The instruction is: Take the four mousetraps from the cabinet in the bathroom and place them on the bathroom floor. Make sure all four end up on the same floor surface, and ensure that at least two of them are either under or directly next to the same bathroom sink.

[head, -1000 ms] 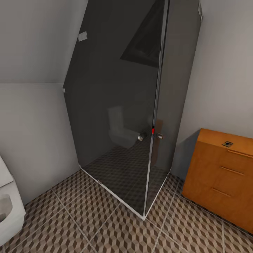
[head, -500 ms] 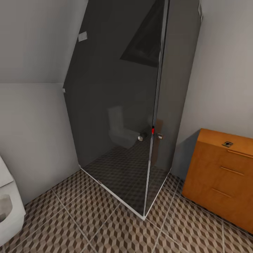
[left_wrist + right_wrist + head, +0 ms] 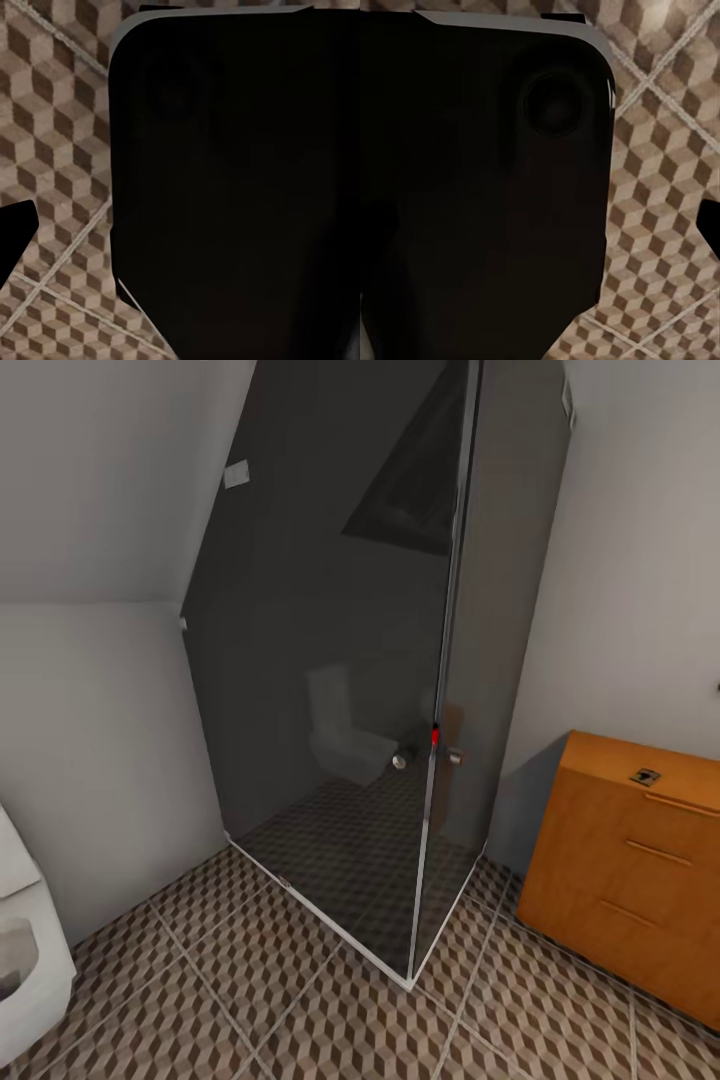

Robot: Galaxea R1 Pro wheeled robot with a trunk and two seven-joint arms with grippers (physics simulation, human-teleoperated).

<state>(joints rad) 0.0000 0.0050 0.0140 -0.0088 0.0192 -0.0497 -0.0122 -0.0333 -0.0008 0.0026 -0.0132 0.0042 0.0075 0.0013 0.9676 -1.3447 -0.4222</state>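
Observation:
The orange-brown cabinet [image 3: 630, 860] stands at the right of the head view against the white wall, its drawers shut. One small dark mousetrap [image 3: 646, 776] lies on its top near the front edge. The cube-pattern bathroom floor [image 3: 300, 1010] spreads across the foreground. The sink is out of view. In the left wrist view a dark finger tip [image 3: 15, 232] juts over the tiles beside a large black robot part [image 3: 240, 187]. The right wrist view has a similar dark tip [image 3: 711, 221] at its edge, next to a black part [image 3: 480, 187].
A dark glass shower stall [image 3: 380, 660] fills the corner ahead, its white sill reaching out onto the floor. A white toilet [image 3: 25, 950] sits at the left edge. Open tiles lie between the stall's corner and the cabinet.
The whole head view has shifted slightly, so the camera moved a little. Nothing in the room has changed place.

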